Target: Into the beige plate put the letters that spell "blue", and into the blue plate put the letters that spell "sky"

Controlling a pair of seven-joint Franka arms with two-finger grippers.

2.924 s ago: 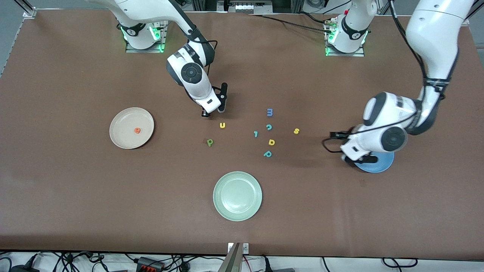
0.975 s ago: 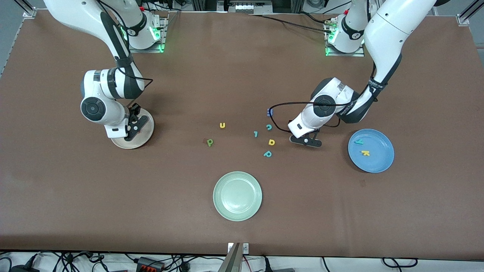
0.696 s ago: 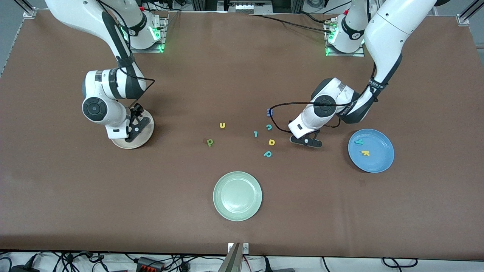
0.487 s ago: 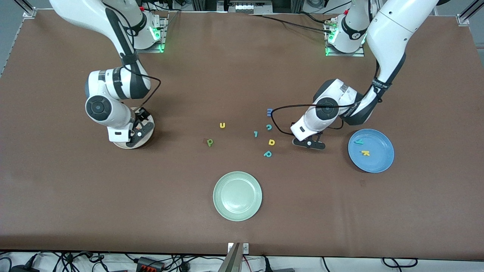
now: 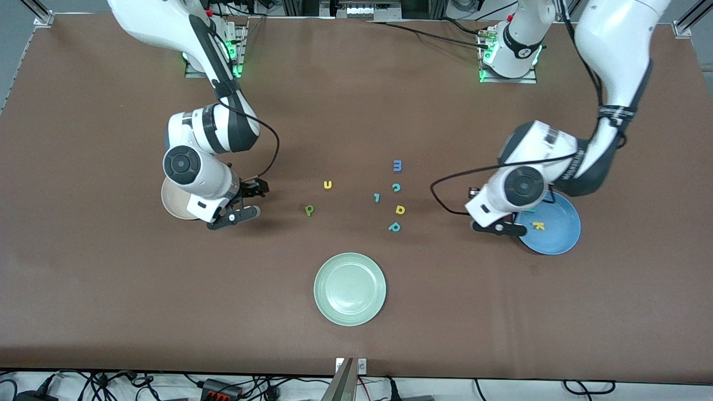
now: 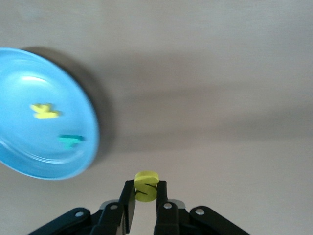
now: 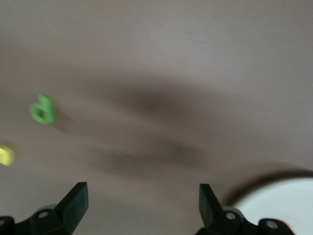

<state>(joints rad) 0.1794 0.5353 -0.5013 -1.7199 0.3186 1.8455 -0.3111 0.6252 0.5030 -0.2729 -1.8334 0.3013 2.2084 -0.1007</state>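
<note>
The yellow s (image 6: 145,185) is off the bench, pinched between the fingers of the left gripper (image 5: 498,227). It has been carried from the middle of the front view to a spot over the bench just beside the rim of the blue plate (image 5: 563,236), toward the left arm's end. The yellow k (image 5: 538,225) and teal y (image 6: 71,141) already lie in that plate, so "sky" appears to need only this last drop.

The right gripper (image 5: 245,203) has left the beige plate (image 5: 169,205), its fingers now spread wide and empty. It hangs over the bench between that plate and the dark green b (image 5: 309,210). Its arm covers most of the plate, so the contents cannot be counted. The b is probably the next pick, with the yellow u (image 5: 327,185) near it to follow.

Counts:
- Plates: three — beige, blue and a pale green plate (image 5: 350,289) in the lower middle of the front view.
- Loose letters on the bench: seven — the b, the u, a blue m (image 5: 397,165), teal c (image 5: 396,187), small teal l (image 5: 377,197), yellow d (image 5: 400,209) and teal p (image 5: 394,226).
</note>
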